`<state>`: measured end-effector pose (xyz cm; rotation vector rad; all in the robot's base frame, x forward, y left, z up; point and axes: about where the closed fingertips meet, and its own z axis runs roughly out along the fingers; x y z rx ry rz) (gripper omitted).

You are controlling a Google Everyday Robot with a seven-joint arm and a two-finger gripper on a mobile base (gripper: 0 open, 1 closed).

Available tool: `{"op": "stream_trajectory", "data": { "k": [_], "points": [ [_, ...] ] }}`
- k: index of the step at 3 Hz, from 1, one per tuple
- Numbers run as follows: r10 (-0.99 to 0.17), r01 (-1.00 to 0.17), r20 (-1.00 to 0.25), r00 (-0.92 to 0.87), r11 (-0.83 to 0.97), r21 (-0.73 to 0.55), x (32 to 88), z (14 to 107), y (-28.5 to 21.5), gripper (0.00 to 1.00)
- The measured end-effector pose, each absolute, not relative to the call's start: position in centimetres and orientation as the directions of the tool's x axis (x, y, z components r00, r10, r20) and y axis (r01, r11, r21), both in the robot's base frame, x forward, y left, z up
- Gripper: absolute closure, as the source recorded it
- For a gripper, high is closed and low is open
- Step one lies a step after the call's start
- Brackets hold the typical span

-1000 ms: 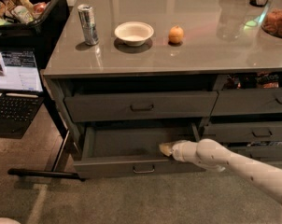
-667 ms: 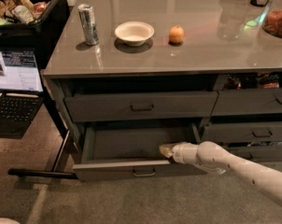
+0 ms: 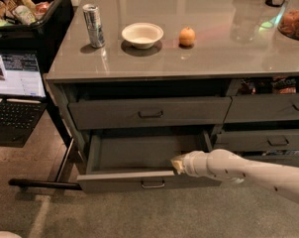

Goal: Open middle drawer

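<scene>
Gripper (image 3: 177, 163) sits at the top edge of the drawer front, right of centre, on the end of the white jointed arm (image 3: 248, 171) that comes in from the lower right. You cannot tell from this view whether it is parted or closed, nor whether it grips the edge or only rests against it.

The wide dark grey middle drawer (image 3: 115, 181) is pulled out towards you, and its plain grey inside is bare. The small loop handle (image 3: 153, 184) at the centre of the front is untouched, left of and below the gripper.

Against a second ago, the drawer front stands a little further out and the gripper has come with it, slightly lower in the view. Nothing else has shifted.

Behind and above, the shut grey top drawer (image 3: 149, 112) lies flush in the cabinet. The narrower grey drawers (image 3: 268, 142) are to its right.

On the glossy grey counter top (image 3: 214, 53) stand a silver drinks can (image 3: 94, 25), a shallow white bowl (image 3: 142, 34) and a small round orange fruit (image 3: 187, 36), in a row from left to right, apart from one another.

An open black laptop (image 3: 16, 83) sits at far left.
</scene>
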<state>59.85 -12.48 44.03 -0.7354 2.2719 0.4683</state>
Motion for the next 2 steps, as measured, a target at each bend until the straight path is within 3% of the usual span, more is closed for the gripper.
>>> {"op": "stream_trajectory", "data": {
  "k": [2],
  "points": [
    [-0.548,-0.697,-0.599,-0.584,0.717,0.023,57.93,43.80,-12.09,1.00]
  ]
}}
